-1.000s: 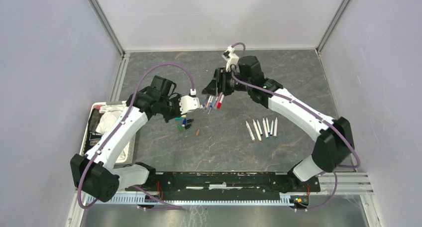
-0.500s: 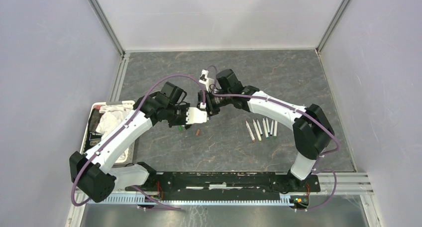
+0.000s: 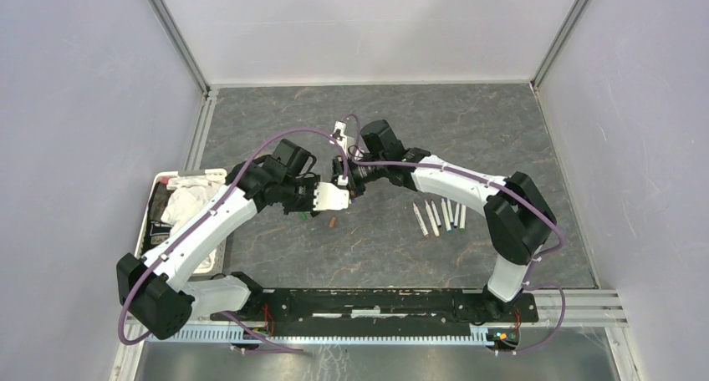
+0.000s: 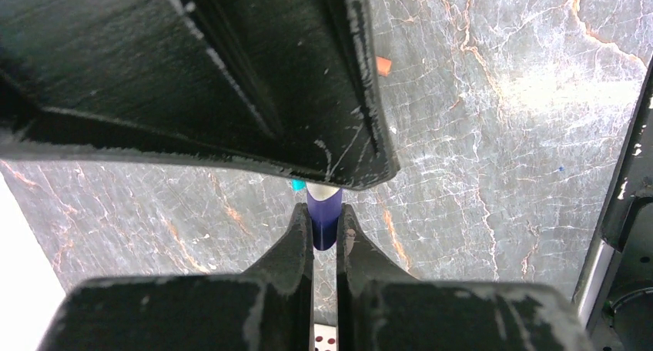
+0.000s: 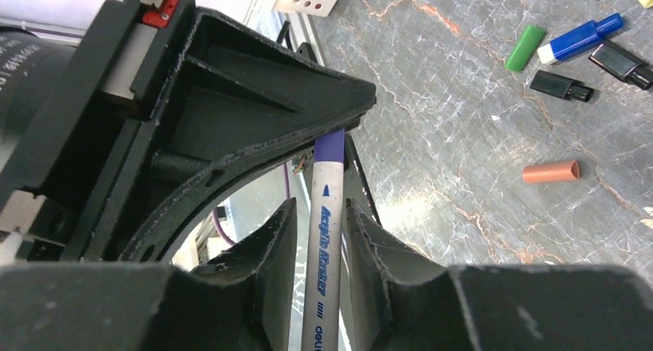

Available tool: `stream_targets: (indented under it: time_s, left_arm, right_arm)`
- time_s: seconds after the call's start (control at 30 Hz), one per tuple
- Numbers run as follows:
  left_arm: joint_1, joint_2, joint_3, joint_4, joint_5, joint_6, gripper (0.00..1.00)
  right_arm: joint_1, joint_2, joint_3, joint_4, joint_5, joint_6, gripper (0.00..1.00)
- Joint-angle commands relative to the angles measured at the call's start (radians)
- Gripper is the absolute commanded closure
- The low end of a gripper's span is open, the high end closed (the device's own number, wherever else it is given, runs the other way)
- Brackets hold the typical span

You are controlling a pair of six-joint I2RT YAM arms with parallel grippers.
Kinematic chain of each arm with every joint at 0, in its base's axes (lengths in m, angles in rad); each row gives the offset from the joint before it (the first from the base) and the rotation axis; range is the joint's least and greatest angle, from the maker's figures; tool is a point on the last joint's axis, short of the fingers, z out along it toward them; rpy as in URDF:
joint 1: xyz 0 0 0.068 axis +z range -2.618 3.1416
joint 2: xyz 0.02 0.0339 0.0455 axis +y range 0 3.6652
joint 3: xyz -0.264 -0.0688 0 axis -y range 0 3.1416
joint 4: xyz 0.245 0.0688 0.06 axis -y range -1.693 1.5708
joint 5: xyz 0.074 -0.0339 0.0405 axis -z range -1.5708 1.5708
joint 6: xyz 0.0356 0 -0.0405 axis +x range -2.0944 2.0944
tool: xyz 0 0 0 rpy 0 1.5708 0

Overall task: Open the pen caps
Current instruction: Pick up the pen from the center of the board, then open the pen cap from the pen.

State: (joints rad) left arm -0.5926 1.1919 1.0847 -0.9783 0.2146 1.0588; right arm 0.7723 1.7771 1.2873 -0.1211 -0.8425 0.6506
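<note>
The left pincer [image 4: 324, 216] is seen closed tight on the purple cap [image 4: 324, 229] of a marker [image 5: 323, 235], the cap being gripped between its two fingertips above the middle of the dark marbled tabletop [image 3: 468, 130]. The cap is seated on the end of the white barrel. That barrel is flanked closely by the fingers of the right pincer [image 5: 322, 206], which is set tip to tip against the left one. Whether the barrel is actually pressed cannot be told, since a thin gap is seen on one side. Loose caps are scattered on the tabletop near the pincers, each apart from the others: a green cap [image 5: 525, 48], a brown cap [image 5: 550, 172], a black cap [image 5: 562, 86] and a blue and white piece [image 5: 579, 38]. Well to the right, a row of pens [image 3: 441, 215] is laid side by side. A white tray [image 3: 167, 176] holding a crumpled cloth [image 3: 188, 199] is set at the left edge.
</note>
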Motion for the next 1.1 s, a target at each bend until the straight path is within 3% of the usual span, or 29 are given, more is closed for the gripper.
stream_targets:
  time_s: [0.0,0.13,0.23,0.3,0.37,0.5,0.87,1.07]
  left_arm:
    - [-0.006,-0.015,0.011,0.005,0.006,0.035,0.97]
    - [-0.006,-0.008,0.007,0.021,-0.012,0.036,0.98]
    - [-0.006,-0.004,0.010,0.025,-0.017,0.030,0.96]
    - [-0.006,-0.002,0.017,0.025,-0.001,0.013,0.81]
    - [-0.006,0.001,0.024,0.015,0.036,-0.010,0.67]
    - [-0.005,0.003,0.068,-0.047,0.162,-0.035,0.61]
    - [-0.003,0.044,0.116,-0.162,0.346,-0.012,0.68]
    - [-0.003,0.053,0.146,-0.180,0.384,-0.012,0.94]
  right_arm:
    - [0.008,-0.009,-0.041,0.097,-0.056,0.017,0.68]
    - [0.008,-0.025,-0.074,0.099,-0.073,0.000,0.73]
    - [0.008,-0.033,-0.086,0.084,-0.073,-0.022,0.89]
    - [0.003,-0.037,-0.084,0.079,-0.072,-0.028,0.99]
    - [0.001,-0.049,-0.082,0.101,-0.080,-0.029,1.00]
    - [-0.002,-0.069,-0.078,0.141,-0.133,-0.050,1.00]
    - [-0.017,-0.187,-0.199,0.184,-0.163,-0.107,1.00]
    - [-0.018,-0.195,-0.216,0.184,-0.158,-0.109,1.00]
